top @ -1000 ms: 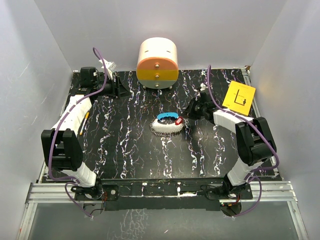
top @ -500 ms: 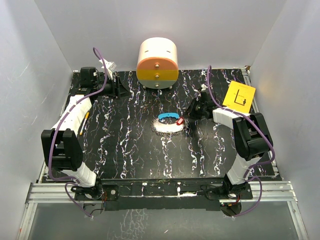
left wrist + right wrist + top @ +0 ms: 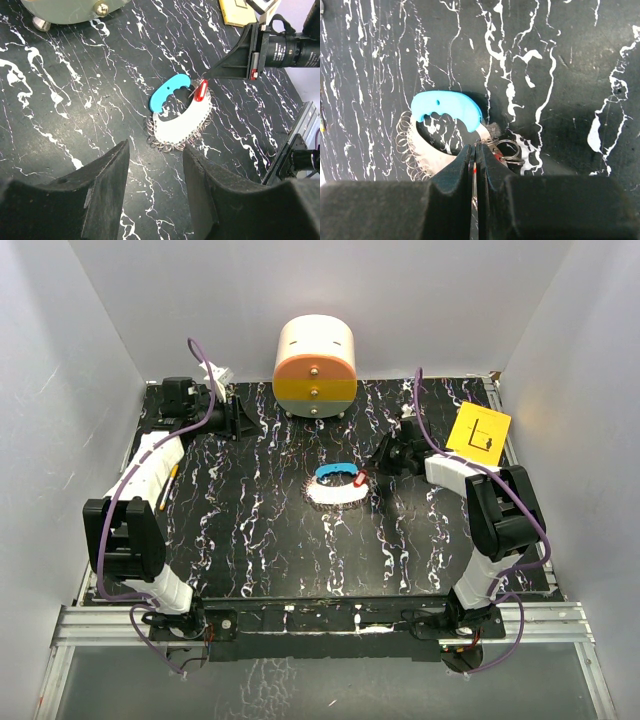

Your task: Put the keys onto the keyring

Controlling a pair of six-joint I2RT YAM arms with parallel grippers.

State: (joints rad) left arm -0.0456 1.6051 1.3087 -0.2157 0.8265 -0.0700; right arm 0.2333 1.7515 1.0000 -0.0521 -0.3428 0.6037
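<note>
Right, your black marbled table (image 3: pixel 250 540) first. Your left gripper (image 3: pixel 156 146) hangs over the far-left corner, jaws partly apart with nothing between them (its camera looks across at the loop). Your right gripper (image 3: pixel 475 148) is pinched tight at the loop's right end. The keyring (image 3: pixel 335 487) lies flat near the table's middle, blue band rearward, white coil toward you. Between the right tips shows a sliver of the tiny red key (image 3: pixel 201 91), just beside the blue band's end.

Left arm extended toward the far left, left gripper (image 3: pixel 156 150) with jaws parted, right arm reaching inward, right gripper (image 3: pixel 473 152) clamped on the key (image 3: pixel 201 90).
</note>
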